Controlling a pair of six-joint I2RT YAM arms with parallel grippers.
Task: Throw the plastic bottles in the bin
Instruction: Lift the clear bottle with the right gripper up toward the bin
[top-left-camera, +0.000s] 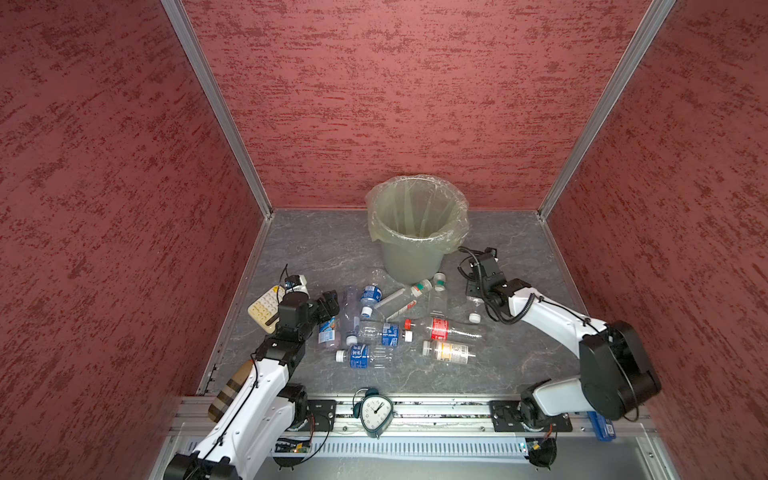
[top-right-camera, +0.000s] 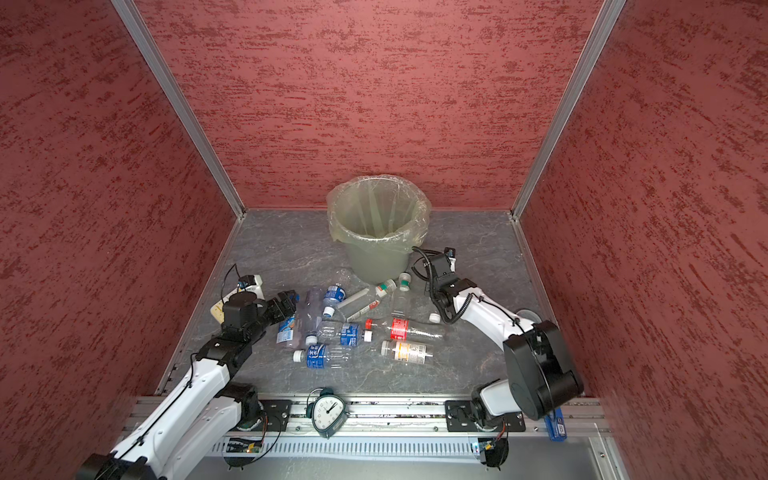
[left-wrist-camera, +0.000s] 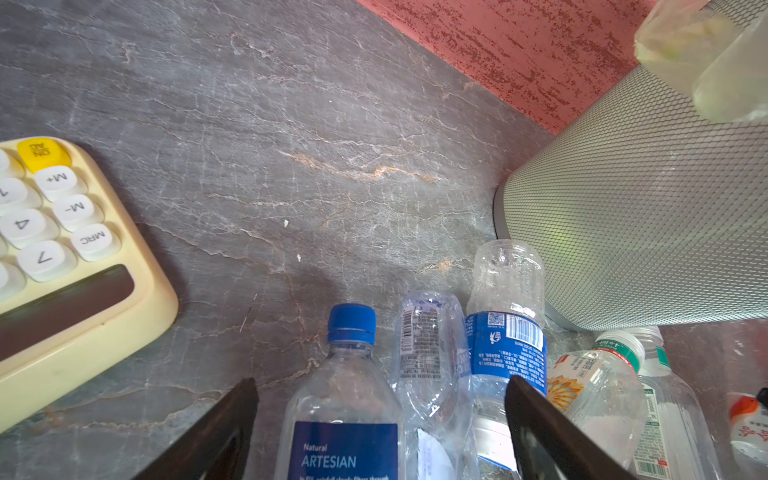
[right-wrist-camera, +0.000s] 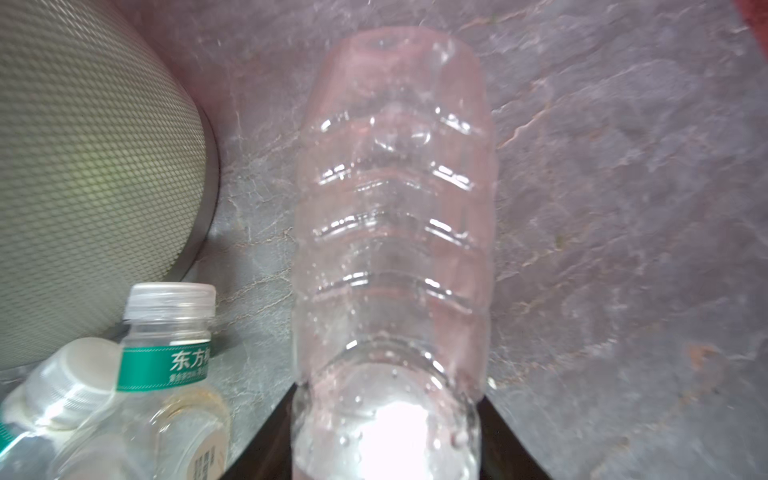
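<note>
Right jaws pinch a clear bottle (right-wrist-camera: 390, 208) beside the bin (top-left-camera: 411, 262), its base toward the far wall (top-left-camera: 415, 104); bare worktop (top-left-camera: 534, 249) lies rightward. Left jaws gape above a blue-capped bottle (left-wrist-camera: 345, 395).

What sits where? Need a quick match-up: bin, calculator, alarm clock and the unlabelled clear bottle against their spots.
Things:
1. bin
2. calculator
3. alarm clock
4. unlabelled clear bottle

Places:
a. between the fingers of the right hand
b. on the front rail
c. near the back wall
d. partly hidden by the left arm

Pairs: 1-c, 2-d, 3-b, 4-a
</note>
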